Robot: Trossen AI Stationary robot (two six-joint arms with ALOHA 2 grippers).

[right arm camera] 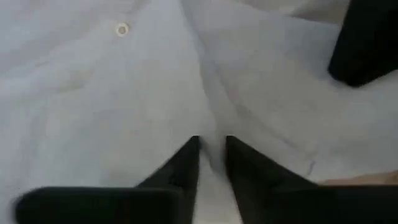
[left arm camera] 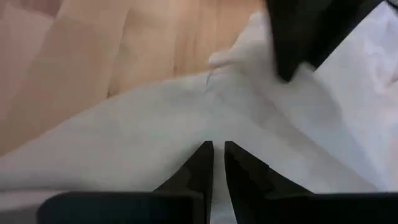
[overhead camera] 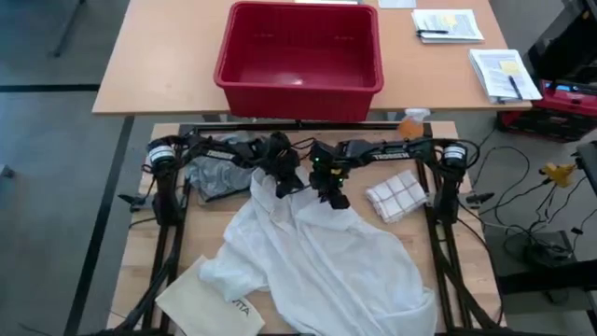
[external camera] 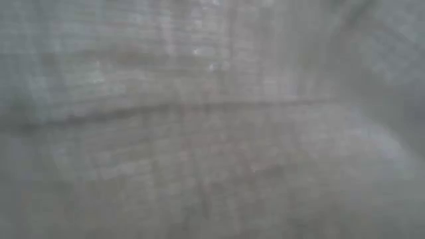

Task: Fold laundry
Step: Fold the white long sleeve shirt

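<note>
Nearest you, the white shirt [overhead camera: 326,257] sprawls across the table's near half, smothering the low camera. At its far edge your left gripper [left arm camera: 217,149] and right gripper [right arm camera: 211,144] meet, each pinched onto a fold of that shirt. The grey T-shirt [overhead camera: 216,177] lies bunched at ten o'clock. Farthest off, at twelve, sits the red bin [overhead camera: 298,56].

White shirt [overhead camera: 326,257] blankets table [overhead camera: 448,168] between side rails.
</note>
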